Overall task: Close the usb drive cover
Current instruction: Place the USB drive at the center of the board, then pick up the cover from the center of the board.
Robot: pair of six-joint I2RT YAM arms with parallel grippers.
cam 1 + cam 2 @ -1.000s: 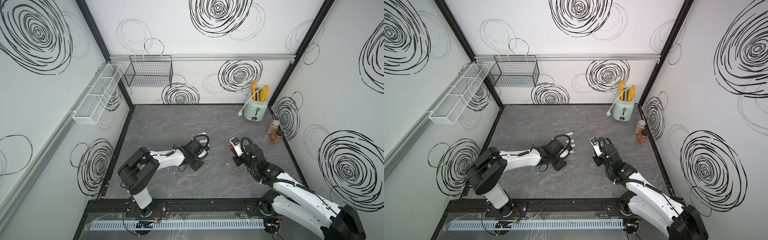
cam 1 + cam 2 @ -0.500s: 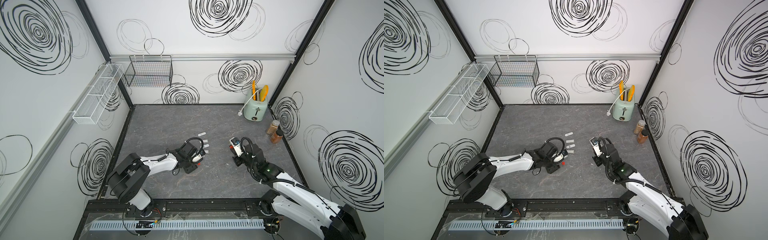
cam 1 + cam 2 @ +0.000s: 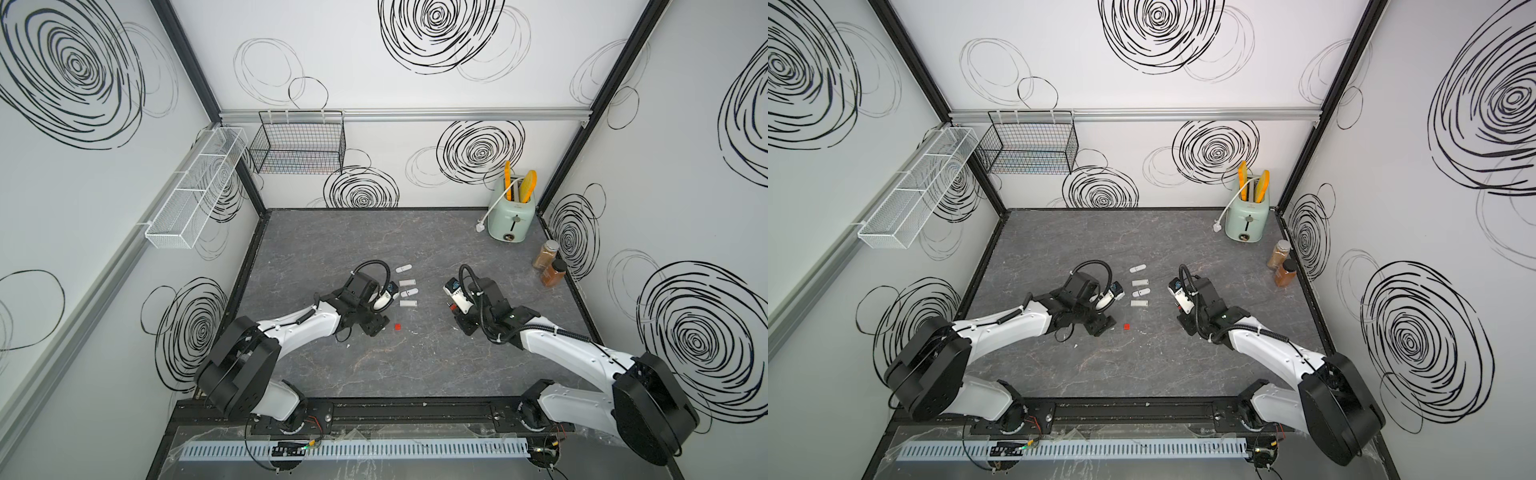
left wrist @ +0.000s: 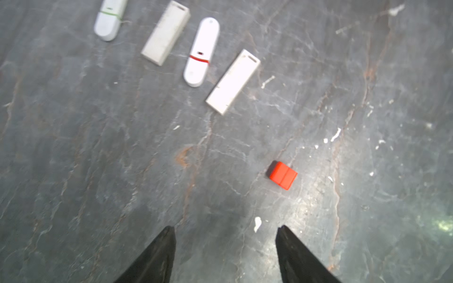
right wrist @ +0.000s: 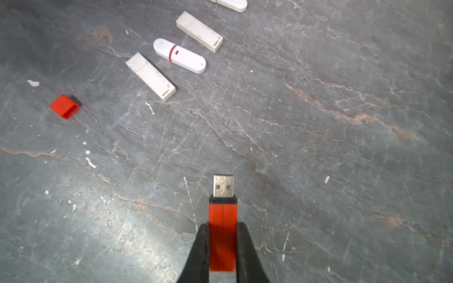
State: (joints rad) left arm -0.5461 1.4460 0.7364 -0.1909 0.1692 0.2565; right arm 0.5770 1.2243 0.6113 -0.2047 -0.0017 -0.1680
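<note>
While your left end effector [image 4: 225,229] hangs empty with its jaws well apart, the red cover [image 4: 283,175] lies loose near the middle of the counter [image 4: 73,171], just ahead of it and off to one side. Close off-centre and you may flick so small a piece away, perhaps into the white drives [image 4: 232,82] nearby. Right of the middle, your right end effector [image 5: 222,226] is clamped on the red usb drive [image 5: 223,210], plug bare; a tilted cover would jam on it.
</note>
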